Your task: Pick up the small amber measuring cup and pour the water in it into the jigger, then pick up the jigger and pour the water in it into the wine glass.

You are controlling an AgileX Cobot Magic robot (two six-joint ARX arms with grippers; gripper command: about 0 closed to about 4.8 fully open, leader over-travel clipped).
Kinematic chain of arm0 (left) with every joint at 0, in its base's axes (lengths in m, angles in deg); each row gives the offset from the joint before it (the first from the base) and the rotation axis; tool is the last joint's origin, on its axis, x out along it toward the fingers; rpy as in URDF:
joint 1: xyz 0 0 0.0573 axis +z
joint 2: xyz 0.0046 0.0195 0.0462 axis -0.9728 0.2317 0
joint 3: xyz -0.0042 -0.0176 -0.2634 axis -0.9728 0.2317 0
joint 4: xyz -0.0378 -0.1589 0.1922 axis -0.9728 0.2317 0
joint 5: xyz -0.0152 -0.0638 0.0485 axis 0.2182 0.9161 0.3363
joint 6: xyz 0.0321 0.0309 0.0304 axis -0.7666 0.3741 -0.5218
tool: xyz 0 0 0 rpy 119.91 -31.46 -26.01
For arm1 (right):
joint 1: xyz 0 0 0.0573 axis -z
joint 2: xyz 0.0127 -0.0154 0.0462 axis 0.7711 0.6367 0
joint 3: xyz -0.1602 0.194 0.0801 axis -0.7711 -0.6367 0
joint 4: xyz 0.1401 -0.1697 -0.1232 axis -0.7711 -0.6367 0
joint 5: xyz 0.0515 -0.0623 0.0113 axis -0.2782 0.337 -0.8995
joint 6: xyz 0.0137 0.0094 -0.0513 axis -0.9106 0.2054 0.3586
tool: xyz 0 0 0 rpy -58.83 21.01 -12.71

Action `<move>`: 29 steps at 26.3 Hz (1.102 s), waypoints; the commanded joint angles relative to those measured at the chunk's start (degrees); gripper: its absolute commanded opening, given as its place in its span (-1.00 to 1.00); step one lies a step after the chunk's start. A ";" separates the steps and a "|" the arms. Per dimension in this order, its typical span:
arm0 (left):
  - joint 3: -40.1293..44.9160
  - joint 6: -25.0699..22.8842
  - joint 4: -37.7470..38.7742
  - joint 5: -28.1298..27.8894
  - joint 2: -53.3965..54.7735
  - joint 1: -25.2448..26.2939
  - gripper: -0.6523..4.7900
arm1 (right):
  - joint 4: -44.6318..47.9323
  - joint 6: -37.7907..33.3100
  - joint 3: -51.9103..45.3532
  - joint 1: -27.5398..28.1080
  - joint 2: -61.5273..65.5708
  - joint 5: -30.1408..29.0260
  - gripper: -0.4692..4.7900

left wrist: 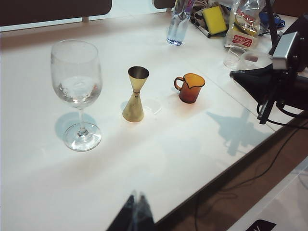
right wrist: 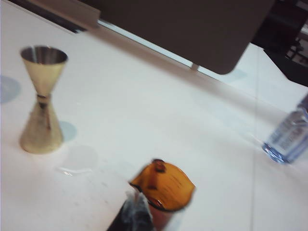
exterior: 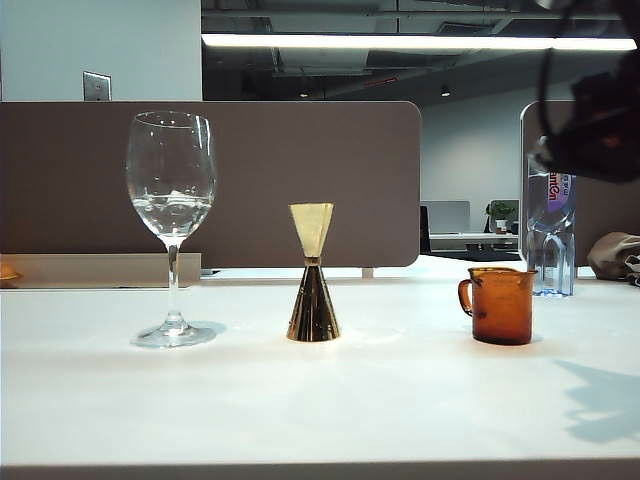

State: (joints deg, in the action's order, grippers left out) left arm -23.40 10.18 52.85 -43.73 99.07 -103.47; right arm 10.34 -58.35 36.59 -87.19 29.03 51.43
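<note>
Exterior view: on the table (exterior: 400, 400), the wine glass (exterior: 171, 215) holds water (exterior: 172, 212) low in its bowl; the jigger (exterior: 313, 285) stands upright at centre, the amber cup (exterior: 499, 305) to its right, a bottle (exterior: 551, 235) behind. Left wrist view: the left gripper (left wrist: 135, 211) is seen pressed together, clear of everything. Right wrist view: the right gripper (right wrist: 135, 211) is seen blurred and closed, holding nothing, above the cup; contents cannot be told.

Black two-arm rig, wrist cameras fitted

Right arm (left wrist: 276, 82): matte black housing, silver-grey block on top, thin black cables behind it. Left gripper (left wrist: 134, 211) and right gripper (right wrist: 132, 214): dark, glossy, tapered fingers.
</note>
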 commanded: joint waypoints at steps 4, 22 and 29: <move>-0.09 -0.07 -0.57 0.09 0.02 0.04 -0.77 | -2.34 -1.55 -3.37 7.08 -7.28 0.20 -0.84; -0.09 -0.07 -0.57 0.11 0.02 0.04 -0.77 | -10.43 -2.69 -11.08 19.71 -24.06 0.24 -0.84; -0.09 -0.07 -0.57 0.11 0.02 0.04 -0.77 | -12.87 -2.69 -11.06 21.49 -27.61 0.22 -0.84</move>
State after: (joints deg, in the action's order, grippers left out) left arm -23.40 10.18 52.85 -43.73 99.07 -103.47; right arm -3.08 -60.82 25.82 -65.68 1.45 51.63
